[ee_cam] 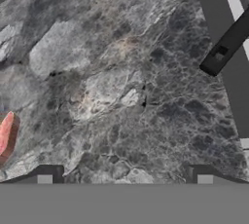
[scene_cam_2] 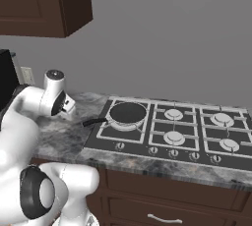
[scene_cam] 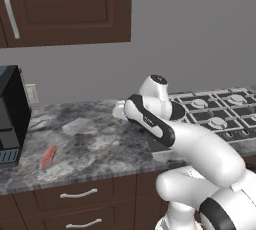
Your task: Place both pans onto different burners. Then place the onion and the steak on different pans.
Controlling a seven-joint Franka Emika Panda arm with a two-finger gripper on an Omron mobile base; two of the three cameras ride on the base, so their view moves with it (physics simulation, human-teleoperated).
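Observation:
One black pan sits on the leftmost burner of the hob, its short handle pointing left over the counter; the handle's end appears at the upper right of the hand view. The red-pink steak lies flat on the marble counter left of the arm, and its tip shows at the hand view's left edge. My gripper hangs open above bare counter between steak and pan handle, nothing between its fingers. The other pan and the onion are out of view.
Several free burners lie right of the pan, with knobs along the hob's front. A black appliance stands at the counter's left end. Dark cabinets hang above; drawers sit below the counter edge.

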